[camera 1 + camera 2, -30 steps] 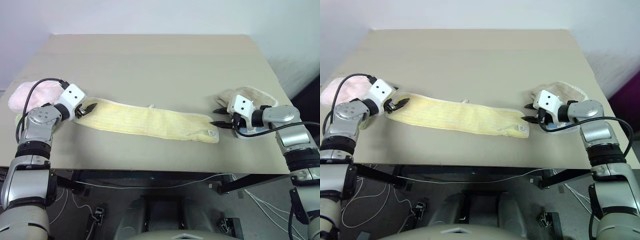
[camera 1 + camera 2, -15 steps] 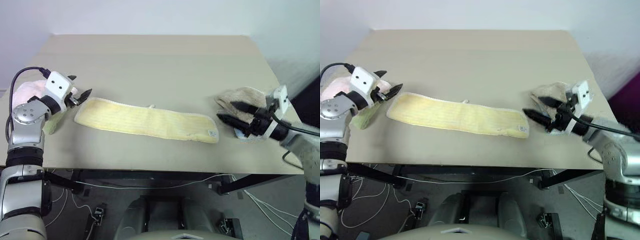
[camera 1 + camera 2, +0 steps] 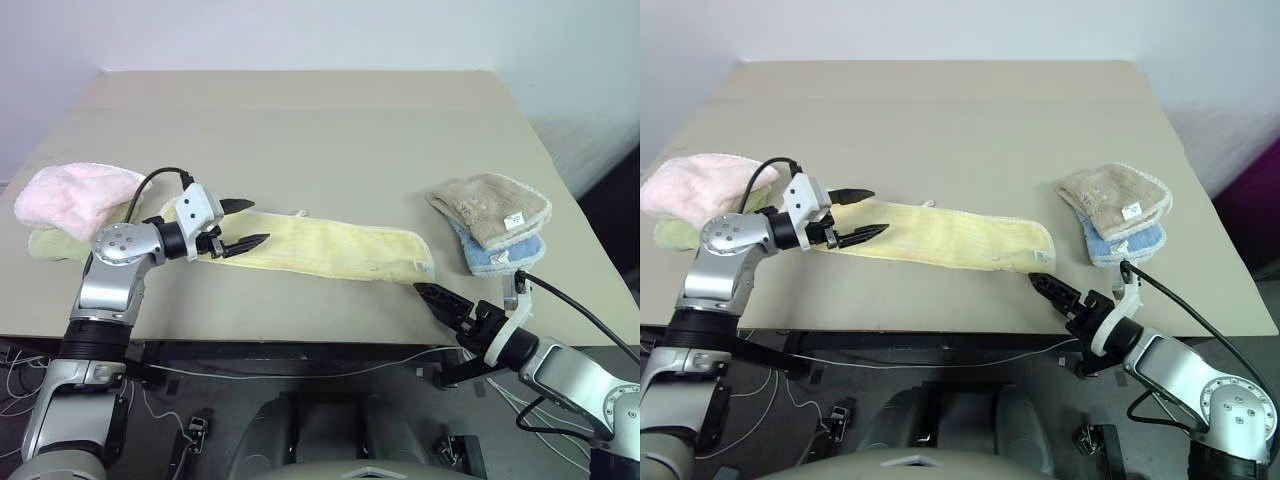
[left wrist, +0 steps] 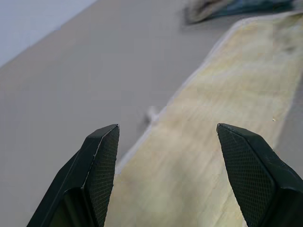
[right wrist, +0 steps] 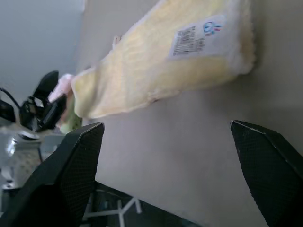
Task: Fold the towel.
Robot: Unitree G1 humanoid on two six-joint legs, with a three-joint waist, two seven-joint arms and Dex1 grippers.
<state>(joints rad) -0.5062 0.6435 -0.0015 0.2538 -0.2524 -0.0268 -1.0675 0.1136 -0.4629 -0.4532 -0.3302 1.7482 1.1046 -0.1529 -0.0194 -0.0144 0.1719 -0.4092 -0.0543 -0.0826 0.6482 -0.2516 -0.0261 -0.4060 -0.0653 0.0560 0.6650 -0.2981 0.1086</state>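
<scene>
The pale yellow towel [image 3: 330,250] lies in a long flat strip across the front of the table [image 3: 320,120], its white label [image 5: 196,35] at the right end. My left gripper [image 3: 258,222] hovers open over the towel's left end, pointing along the strip, with nothing between its fingers [image 4: 102,156]. The right gripper [image 3: 437,300] is at the table's front edge, just in front of the towel's right end. It stands open and empty, with the label end ahead of its fingers [image 5: 80,156].
A pink fluffy towel [image 3: 70,190] rests on a pale green cloth [image 3: 50,245] at the left edge. A tan folded towel [image 3: 490,205] lies on a blue cloth [image 3: 500,255] at the right. Cables hang below the table's front edge.
My left gripper swung right from beside the pink towel to over the yellow towel's left end. The right gripper drew back from the tan towel to the front edge and rolled over.
</scene>
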